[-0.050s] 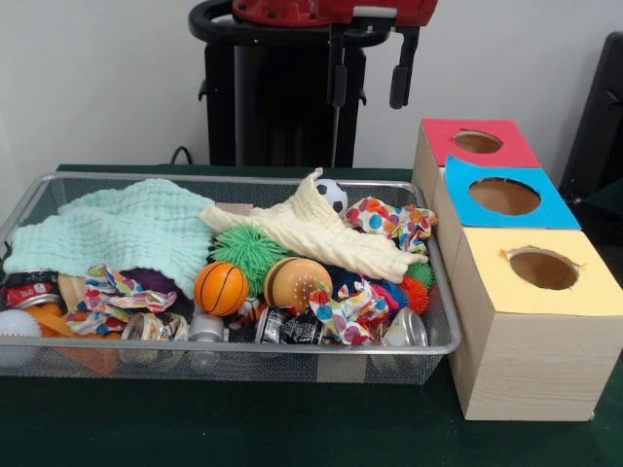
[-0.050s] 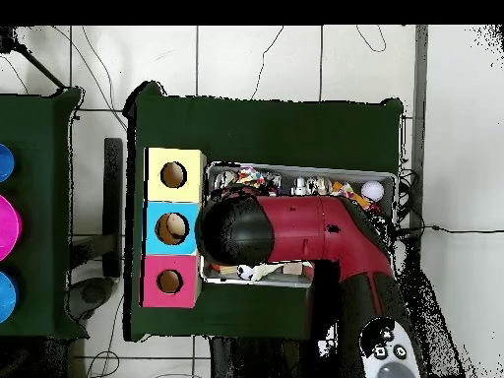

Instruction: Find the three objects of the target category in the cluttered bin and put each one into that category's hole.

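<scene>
The wire mesh bin [image 1: 243, 348] sits on a dark green tabletop [image 1: 292, 428], crammed with mixed items. A mint green knitted cloth [image 1: 117, 229] covers its left half, and a cream cable-knit cloth [image 1: 311, 233] lies diagonally across the middle. Balls and a toy hamburger are scattered through the clutter: a small orange basketball [image 1: 221, 288] near the front, a spiky green ball [image 1: 249, 251] just behind it, the hamburger beside that, a black and white soccer ball [image 1: 332, 194] at the back wall, and a white ball [image 1: 17, 329] in the front left corner. Polka-dot fabric scraps [image 1: 394, 222] and crushed cans [image 1: 289, 329] fill the gaps. To the right of the bin stand 3 wooden boxes, each with 1 round hole: a red-topped box [image 1: 477, 143] farthest back, a blue-topped box [image 1: 504, 196] in the middle, and a yellow-topped box [image 1: 540, 269] nearest. The gripper [image 1: 370, 73] hangs high above the bin's right part, its fingers [image 1: 402, 68] apart and holding nothing. From overhead, the red arm [image 2: 315, 231] stretches across the bin, hiding most of its contents.
</scene>
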Robot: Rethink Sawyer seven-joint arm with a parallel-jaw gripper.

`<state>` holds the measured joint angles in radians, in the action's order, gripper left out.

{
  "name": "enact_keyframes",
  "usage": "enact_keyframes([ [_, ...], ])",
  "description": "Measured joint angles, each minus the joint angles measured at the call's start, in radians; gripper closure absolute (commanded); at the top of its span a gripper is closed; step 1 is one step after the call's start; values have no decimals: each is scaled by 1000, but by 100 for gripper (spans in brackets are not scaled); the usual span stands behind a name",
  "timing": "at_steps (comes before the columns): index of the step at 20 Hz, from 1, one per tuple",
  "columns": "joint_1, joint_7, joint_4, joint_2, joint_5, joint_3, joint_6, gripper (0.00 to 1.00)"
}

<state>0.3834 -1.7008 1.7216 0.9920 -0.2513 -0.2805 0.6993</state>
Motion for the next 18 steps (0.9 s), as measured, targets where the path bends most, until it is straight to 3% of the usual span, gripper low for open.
enact_keyframes([
  [18,10,0,3,-14,0,0,0,0],
])
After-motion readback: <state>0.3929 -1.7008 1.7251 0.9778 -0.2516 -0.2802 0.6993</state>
